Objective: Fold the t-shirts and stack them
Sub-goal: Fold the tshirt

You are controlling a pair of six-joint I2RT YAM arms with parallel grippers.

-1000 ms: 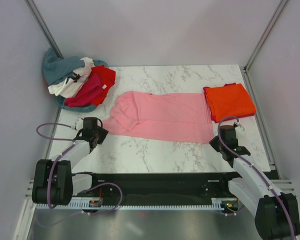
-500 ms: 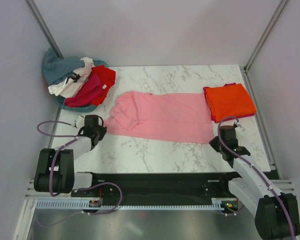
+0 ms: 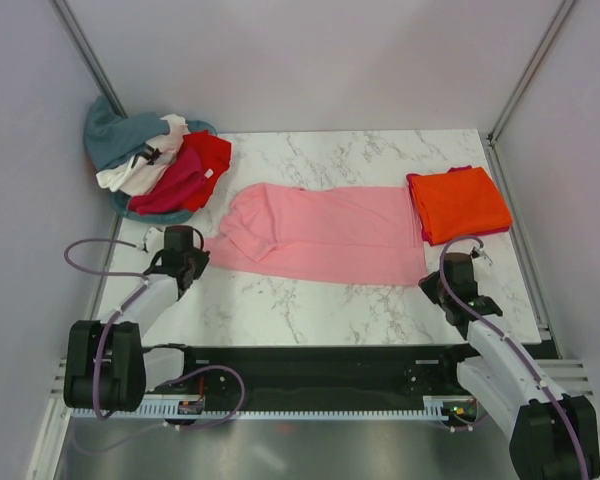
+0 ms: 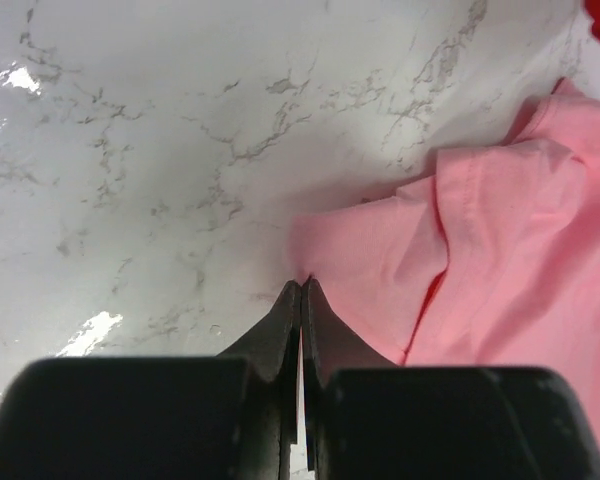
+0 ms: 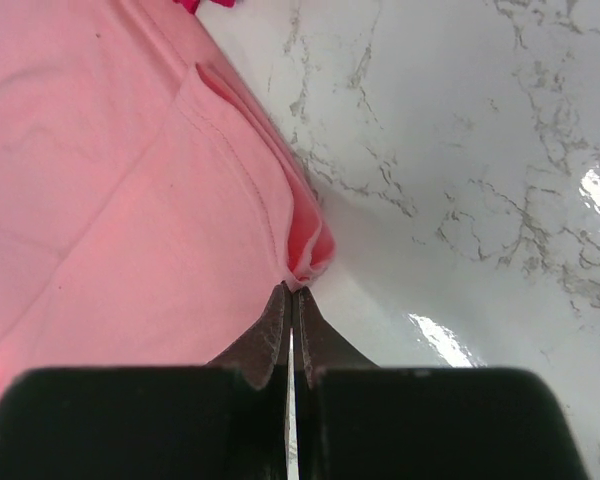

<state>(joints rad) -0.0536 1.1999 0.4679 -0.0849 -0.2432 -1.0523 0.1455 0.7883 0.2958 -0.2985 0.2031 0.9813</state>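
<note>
A light pink t-shirt [image 3: 320,232] lies spread flat across the middle of the marble table. My left gripper [image 3: 195,262] is shut, its tips pinching the shirt's near left edge [image 4: 360,260]. My right gripper [image 3: 440,284] is shut, pinching the bunched near right corner [image 5: 305,255]. A folded bright orange t-shirt [image 3: 460,203] lies at the back right on a magenta one whose edge shows. A heap of teal-grey [image 3: 115,135], white [image 3: 130,170], red [image 3: 208,155] and magenta [image 3: 170,185] t-shirts sits at the back left.
The heap rests in a teal basket [image 3: 170,215] at the table's back left corner. Grey walls with metal posts close in the back and both sides. A black rail runs along the near table edge [image 3: 310,360].
My left gripper has shifted slightly back and left at the shirt's edge. My right gripper has stayed in place. The shirt has barely moved.
</note>
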